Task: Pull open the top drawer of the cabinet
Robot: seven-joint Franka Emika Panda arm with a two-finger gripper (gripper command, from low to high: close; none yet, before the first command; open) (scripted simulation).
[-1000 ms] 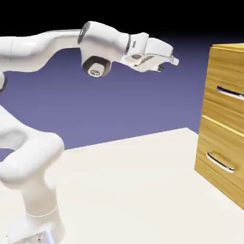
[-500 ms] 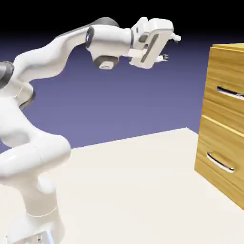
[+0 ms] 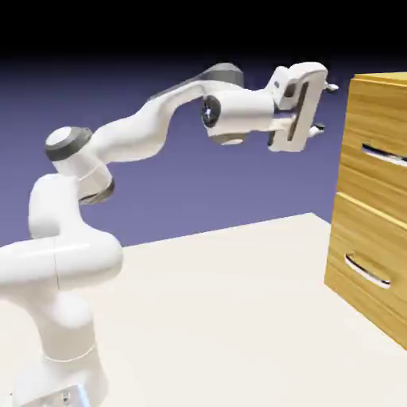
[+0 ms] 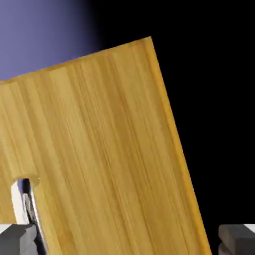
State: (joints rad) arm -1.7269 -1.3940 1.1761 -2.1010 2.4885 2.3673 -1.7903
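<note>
The cabinet (image 3: 380, 86) is a light wood-grain box at the exterior view's right edge. Its top drawer (image 3: 367, 133) carries a slim silver bar handle (image 3: 385, 156) and sits flush with the front. My gripper (image 3: 327, 106) hangs just left of the cabinet's upper corner, apart from it, a little above the handle's height. It is open, one finger above the other, with nothing between them. In the hand view the wood front (image 4: 99, 144) fills the frame at a tilt. The handle (image 4: 27, 206) shows at the lower left, just above the left fingertip (image 4: 17, 240).
The lower drawer (image 3: 362, 238) with its own silver handle (image 3: 367, 272) sits shut below the top one. The pale table (image 3: 222, 318) stretches between my base (image 3: 63, 350) and the cabinet. My arm (image 3: 143, 135) arches high above it.
My arm has stretched to the right, carrying the hand close to the cabinet's upper corner. The hand has rolled so its fingers stand one above the other. The jaws stayed open.
</note>
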